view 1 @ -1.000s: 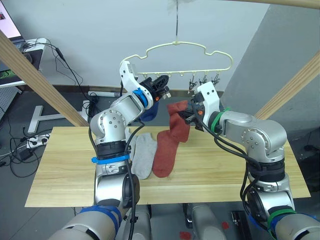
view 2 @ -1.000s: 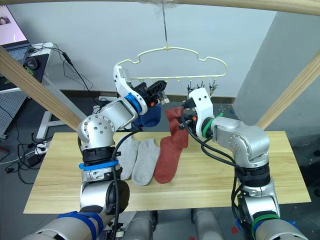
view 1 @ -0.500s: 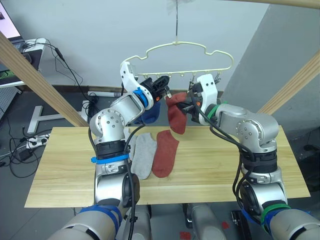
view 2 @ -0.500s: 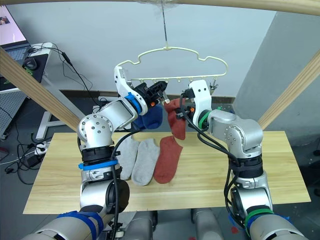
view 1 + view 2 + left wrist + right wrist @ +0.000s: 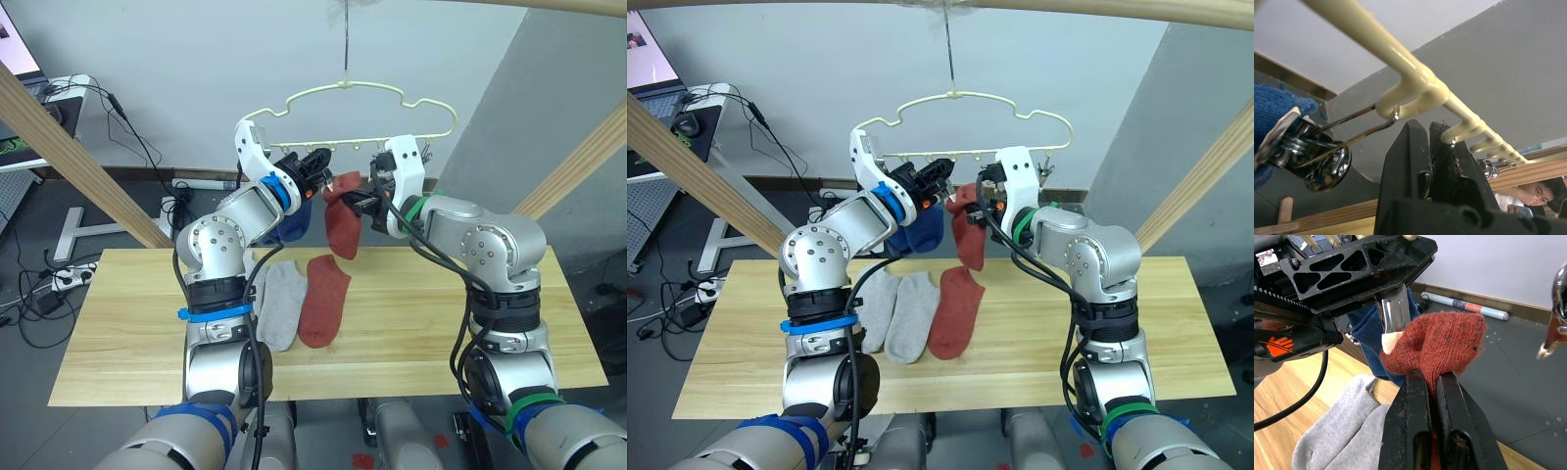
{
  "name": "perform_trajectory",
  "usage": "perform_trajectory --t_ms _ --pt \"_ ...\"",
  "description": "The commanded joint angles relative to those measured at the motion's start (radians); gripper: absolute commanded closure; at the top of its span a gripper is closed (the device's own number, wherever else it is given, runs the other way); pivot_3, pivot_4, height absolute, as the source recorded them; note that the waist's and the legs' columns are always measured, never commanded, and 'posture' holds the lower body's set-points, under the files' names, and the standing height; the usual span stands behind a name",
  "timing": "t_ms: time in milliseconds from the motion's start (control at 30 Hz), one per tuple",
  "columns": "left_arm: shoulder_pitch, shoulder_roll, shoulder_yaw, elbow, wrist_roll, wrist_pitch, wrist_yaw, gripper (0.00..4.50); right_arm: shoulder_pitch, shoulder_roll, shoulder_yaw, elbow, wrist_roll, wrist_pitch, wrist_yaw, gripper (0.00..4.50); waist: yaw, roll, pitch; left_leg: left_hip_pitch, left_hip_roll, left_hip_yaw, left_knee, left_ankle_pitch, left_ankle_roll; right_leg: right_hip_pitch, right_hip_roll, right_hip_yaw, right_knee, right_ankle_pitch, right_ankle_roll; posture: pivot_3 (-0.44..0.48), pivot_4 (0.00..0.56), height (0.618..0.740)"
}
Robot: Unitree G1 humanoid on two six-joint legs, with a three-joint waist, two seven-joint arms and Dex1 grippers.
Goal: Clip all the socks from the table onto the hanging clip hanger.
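The cream clip hanger hangs above the table. My left gripper is shut on one of its metal clips. My right gripper is shut on the top edge of a rust-red sock and holds it right beside that clip, with the sock dangling clear of the table. Just behind my left gripper, a blue sock hangs from a clip. Two light grey socks and another rust-red sock lie flat side by side on the wood.
Several free clips hang at the hanger's right end. Slanted wooden beams stand at the left and right. Cables and power strips lie on the floor left of the table. A person shows in the left wrist view.
My right gripper has raised the rust-red sock and carried it left, from over the table up to the clip in my left gripper. The left arm has hardly moved.
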Motion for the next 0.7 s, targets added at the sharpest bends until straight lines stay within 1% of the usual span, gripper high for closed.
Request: perform_trajectory --t_ms 33,100,200,267,467,567,700 --pt "0.008 0.002 -0.015 -0.032 -0.007 -0.01 -0.001 3.75 -0.027 0.006 -0.012 -0.053 0.025 -0.003 0.007 4.5 0.0 0.0 0.0 0.0 0.0 0.0 0.0 0.0 0.0 0.0 0.0 0.0 0.0 0.0 0.0 -0.048 0.283 0.74" --pt "0.01 0.002 -0.014 -0.032 -0.008 -0.01 -0.001 3.22 -0.027 0.008 -0.012 -0.055 0.026 0.0 0.006 4.5 0.0 0.0 0.0 0.0 0.0 0.0 0.0 0.0 0.0 0.0 0.0 0.0 0.0 0.0 0.0 -0.05 0.284 0.74" --pt "0.01 0.003 -0.016 -0.031 -0.009 -0.008 -0.002 2.22 -0.023 0.01 -0.013 -0.061 0.029 0.005 0.004 4.5 0.0 0.0 0.0 0.0 0.0 0.0 0.0 0.0 0.0 0.0 0.0 0.0 0.0 0.0 0.0 -0.052 0.288 0.74" --pt "0.011 0.003 -0.018 -0.034 -0.014 -0.001 -0.005 1.67 -0.02 0.011 -0.013 -0.066 0.03 0.009 0.004 4.5 0.0 0.0 0.0 -0.001 0.0 0.0 0.0 0.0 0.0 -0.001 0.0 0.0 0.0 0.0 0.0 -0.052 0.288 0.74" --pt "0.015 0.013 -0.021 -0.05 -0.034 0.016 -0.031 1.67 -0.008 0.005 -0.012 -0.079 0.03 0.027 0.007 4.5 0.0 0.0 0.0 -0.001 0.0 0.0 0.0 0.0 0.0 -0.001 0.0 0.0 0.0 0.0 0.0 -0.05 0.288 0.74" --pt "0.031 0.056 -0.07 -0.078 -0.004 0.015 -0.078 1.63 0.003 -0.01 0.002 -0.09 0.027 0.035 0.011 3.7 0.0 0.0 0.0 -0.001 0.0 0.0 0.0 0.0 0.0 -0.001 0.0 0.0 0.0 0.0 0.0 -0.043 0.287 0.74" --pt "0.09 0.152 -0.162 -0.155 0.017 0.023 -0.182 1.63 0.02 -0.028 0.018 -0.103 0.018 0.039 0.008 2.29 -0.001 0.0 0.0 -0.001 0.0 0.0 -0.001 0.0 0.0 -0.001 0.0 0.0 0.0 0.0 0.0 -0.031 0.286 0.74"
